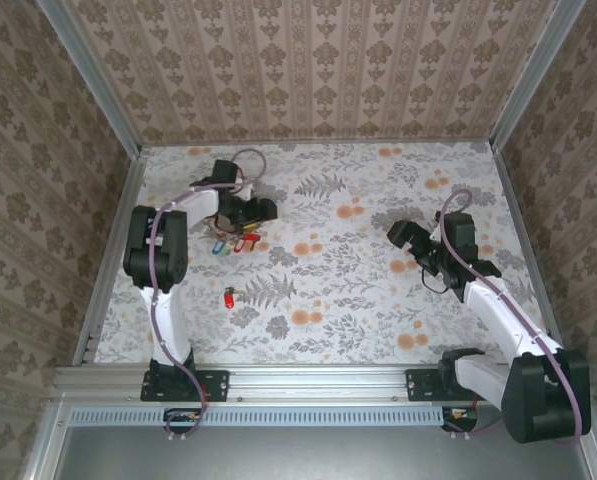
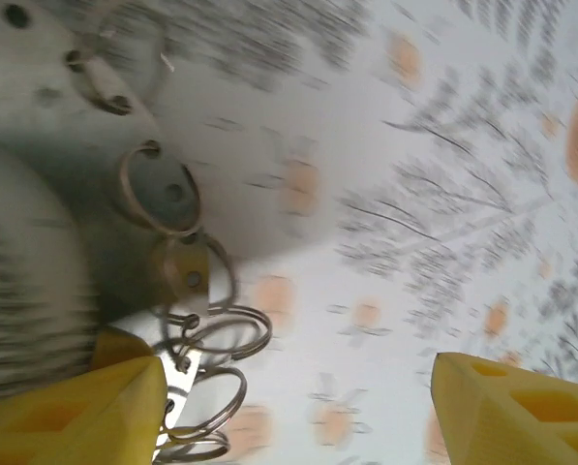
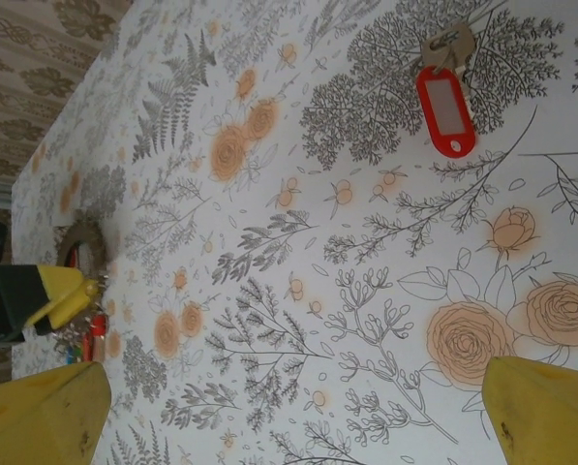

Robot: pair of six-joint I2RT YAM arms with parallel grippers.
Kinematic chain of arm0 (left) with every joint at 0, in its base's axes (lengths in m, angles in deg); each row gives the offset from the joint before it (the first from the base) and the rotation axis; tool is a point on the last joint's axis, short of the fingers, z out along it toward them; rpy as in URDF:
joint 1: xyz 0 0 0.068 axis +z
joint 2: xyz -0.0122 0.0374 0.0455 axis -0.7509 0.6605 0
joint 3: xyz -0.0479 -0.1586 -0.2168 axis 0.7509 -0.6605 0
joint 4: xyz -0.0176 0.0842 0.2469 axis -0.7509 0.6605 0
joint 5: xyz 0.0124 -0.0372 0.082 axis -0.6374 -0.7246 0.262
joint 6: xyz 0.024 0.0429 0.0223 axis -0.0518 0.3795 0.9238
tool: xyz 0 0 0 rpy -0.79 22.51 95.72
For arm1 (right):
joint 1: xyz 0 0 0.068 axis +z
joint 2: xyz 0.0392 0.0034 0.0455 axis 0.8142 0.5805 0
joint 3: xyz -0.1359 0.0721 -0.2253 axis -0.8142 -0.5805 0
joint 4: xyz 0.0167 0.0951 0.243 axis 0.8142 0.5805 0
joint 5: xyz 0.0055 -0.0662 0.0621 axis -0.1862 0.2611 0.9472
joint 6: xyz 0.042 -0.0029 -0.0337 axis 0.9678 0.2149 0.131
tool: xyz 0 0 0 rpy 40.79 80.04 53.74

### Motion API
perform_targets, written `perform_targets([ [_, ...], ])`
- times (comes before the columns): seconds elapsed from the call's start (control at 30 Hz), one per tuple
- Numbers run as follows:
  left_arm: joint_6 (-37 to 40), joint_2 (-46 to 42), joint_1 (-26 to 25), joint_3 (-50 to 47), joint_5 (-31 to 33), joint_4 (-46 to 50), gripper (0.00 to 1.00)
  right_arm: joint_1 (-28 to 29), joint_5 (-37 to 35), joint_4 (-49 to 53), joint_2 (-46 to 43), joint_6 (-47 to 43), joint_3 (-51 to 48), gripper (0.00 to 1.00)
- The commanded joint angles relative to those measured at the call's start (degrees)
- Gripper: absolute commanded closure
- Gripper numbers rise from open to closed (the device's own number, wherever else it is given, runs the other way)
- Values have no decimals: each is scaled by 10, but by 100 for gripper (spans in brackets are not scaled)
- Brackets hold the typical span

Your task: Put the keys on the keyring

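1. Hovering my left tool (image 1: 246, 212), released, beside the clustered keys (image 1: 236, 243) on the surface's (image 1: 378, 330) left half.
2. I see one red-tagged key (image 1: 228, 297) lying apart, nearer the near edge.
3. My right tool (image 1: 410, 240) is released and empty.

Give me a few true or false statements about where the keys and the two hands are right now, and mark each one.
1. A red-tagged key lies alone on the table, apart from the other keys. True.
2. The right hand grips a key. False: its fingers stand wide apart with nothing between them.
3. The left hand is over at those other keys. True.
4. The left hand is shut. False: its yellow fingers stand apart, with metal rings beside one of them.
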Motion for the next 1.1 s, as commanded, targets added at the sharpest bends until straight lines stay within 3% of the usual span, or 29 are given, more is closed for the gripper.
perform_targets([
  [0.0, 23, 13, -50, 7, -52, 29, 27, 3, -32, 14, -24, 14, -13, 1],
  [0.27, 11, 0, -183, -19, -88, 7, 29, 2, -51, 22, -77, 33, -41, 1],
  [0.47, 13, -65, -248, -32, -109, -4, 29, 2, 14, 11, -94, 12, -53, 0],
  [0.6, -7, -151, -231, -62, -60, -23, 27, 3, 79, -8, -58, 16, -41, 7],
  [0.7, -58, -200, -183, -115, -23, -75, 27, 11, 121, -23, -9, 13, -22, 18],
  [0.8, -83, -221, -138, -158, -11, -92, 29, 36, 118, -14, 46, 4, 9, 28],
  [0.9, -96, -212, -111, -176, -22, -94, 43, 66, 115, -14, 106, -8, 40, 35],
  [1.07, -105, -184, -113, -169, -37, -103, 55, 98, 106, -6, 212, -33, 105, 46],
])
